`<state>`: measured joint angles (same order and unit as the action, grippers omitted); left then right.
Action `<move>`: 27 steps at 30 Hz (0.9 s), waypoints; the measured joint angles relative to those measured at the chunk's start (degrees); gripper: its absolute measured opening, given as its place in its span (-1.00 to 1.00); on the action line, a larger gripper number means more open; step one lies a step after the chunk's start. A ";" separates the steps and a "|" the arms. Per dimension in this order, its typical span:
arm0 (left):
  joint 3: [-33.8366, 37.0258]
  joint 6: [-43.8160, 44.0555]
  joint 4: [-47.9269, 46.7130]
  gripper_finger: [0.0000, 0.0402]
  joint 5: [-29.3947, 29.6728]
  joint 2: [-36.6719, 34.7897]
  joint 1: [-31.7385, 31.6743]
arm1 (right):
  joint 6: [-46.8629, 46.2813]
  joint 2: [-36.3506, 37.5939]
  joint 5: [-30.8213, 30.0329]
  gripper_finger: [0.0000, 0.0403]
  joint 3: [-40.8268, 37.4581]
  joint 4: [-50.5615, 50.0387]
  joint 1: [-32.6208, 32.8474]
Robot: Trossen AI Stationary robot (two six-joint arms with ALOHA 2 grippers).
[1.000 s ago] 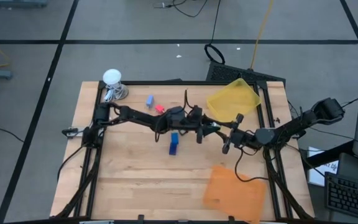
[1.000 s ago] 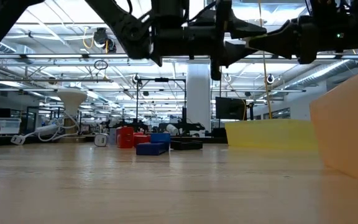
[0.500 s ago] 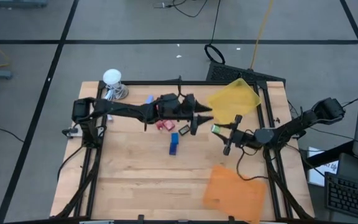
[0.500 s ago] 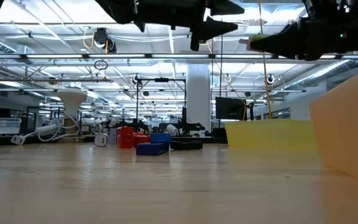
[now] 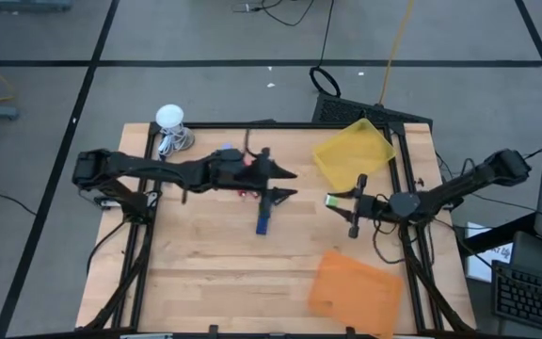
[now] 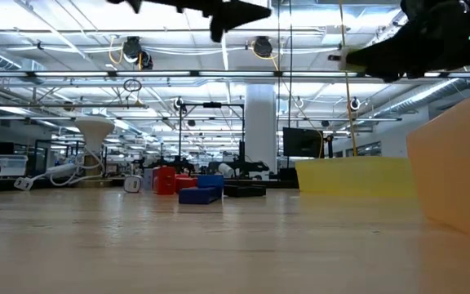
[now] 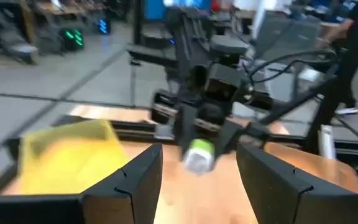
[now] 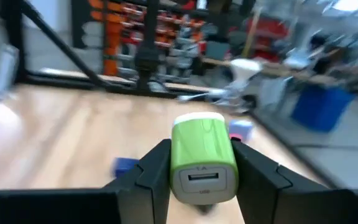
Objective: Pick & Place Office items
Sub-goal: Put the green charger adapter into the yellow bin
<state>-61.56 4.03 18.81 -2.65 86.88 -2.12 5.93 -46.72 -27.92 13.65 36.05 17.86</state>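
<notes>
From above, you'll see the left tool point(image 5: 285, 185) has pulled back, spread and empty, leaving the right tool point(image 5: 339, 201) pinching the green charger point(image 5: 330, 200) near the yellow tray point(image 5: 351, 151). Its wrist view confirms the green charger point(image 8: 202, 157) clamped; blue pieces point(image 5: 263, 217) remain on the bench point(image 5: 205, 273).

Two trays point(image 5: 353, 149) point(image 5: 354, 292) at table's point(image 5: 196, 273) right, office items point(image 5: 263, 218) mid-table.

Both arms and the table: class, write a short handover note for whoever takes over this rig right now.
Right pincer: shut on a green charger block, held in the air beside the yellow tray.
Left pincer: open, empty, raised above the small pieces.
Dark blue block, red piece and others lie mid-table; orange tray at the near edge.
Done: no item visibly in a tray.
Left: place the charger, then the rest.
</notes>
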 joint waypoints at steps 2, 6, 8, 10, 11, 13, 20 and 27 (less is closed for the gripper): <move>4.90 0.00 1.58 0.03 1.58 -2.60 0.12 | -4.52 4.21 3.04 -0.37 0.02 -5.23 -1.15; 14.05 0.56 8.88 0.03 3.84 -7.67 0.38 | -13.21 11.88 10.46 -0.37 0.07 -17.14 -4.01; 17.92 0.51 11.52 0.03 3.80 -9.91 0.39 | -17.05 15.38 17.55 -0.37 0.02 -22.89 -5.77; 21.58 0.59 13.75 0.03 3.80 -11.07 0.42 | -19.69 17.32 24.91 -0.37 0.07 -25.18 -7.37; 23.05 0.75 15.57 0.03 3.79 -11.11 0.57 | -20.61 18.41 28.25 -0.37 0.08 -26.39 -7.97; 25.47 0.81 19.23 0.03 3.98 -11.20 0.71 | -21.77 19.48 33.73 -0.37 0.01 -26.95 -8.80; 27.39 1.35 21.20 0.03 6.48 -11.20 0.58 | -23.06 20.58 41.68 -0.37 0.11 -27.84 -9.55; 27.39 3.83 19.86 0.03 7.25 -11.20 0.60 | -22.80 20.37 41.73 -0.37 0.11 -27.79 -9.57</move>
<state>-34.17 7.86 38.68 4.60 75.68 -1.52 -16.87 -26.35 13.81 13.76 8.26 8.29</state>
